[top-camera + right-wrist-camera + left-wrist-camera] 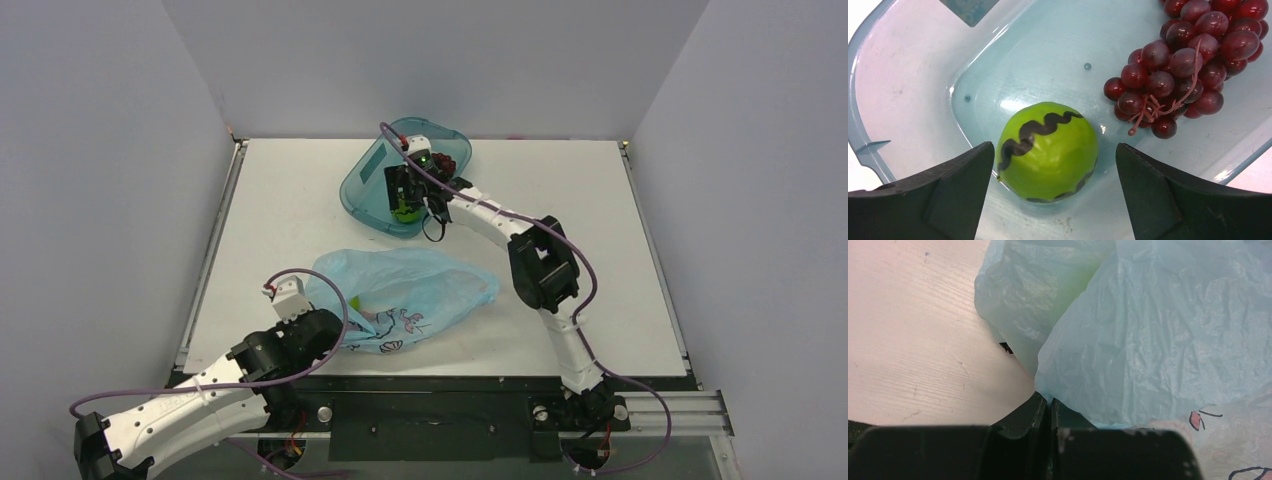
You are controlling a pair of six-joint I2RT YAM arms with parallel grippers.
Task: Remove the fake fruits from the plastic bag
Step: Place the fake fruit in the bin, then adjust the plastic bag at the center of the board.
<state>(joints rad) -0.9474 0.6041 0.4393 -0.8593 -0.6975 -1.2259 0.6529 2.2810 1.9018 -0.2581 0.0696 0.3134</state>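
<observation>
The light blue plastic bag (pixel 405 295) lies crumpled at the table's front middle. My left gripper (pixel 324 328) is shut on a fold of the bag (pixel 1158 335) at its left end. A green glow shows through the film (pixel 1070 287); I take it for a green fruit inside. My right gripper (pixel 1055 155) is open over the teal tub (pixel 365 185). The green round fruit with a dark squiggle (pixel 1048 150) rests on the tub floor between its fingers, apart from both. The dark red grapes (pixel 1188 55) lie in the tub beside it, also visible in the top view (pixel 450 160).
The teal transparent tub (pixel 908 90) stands at the back middle of the white table (pixel 270 220). Grey walls close in the table on three sides. A raised rail runs along the table's left edge (pixel 215 250).
</observation>
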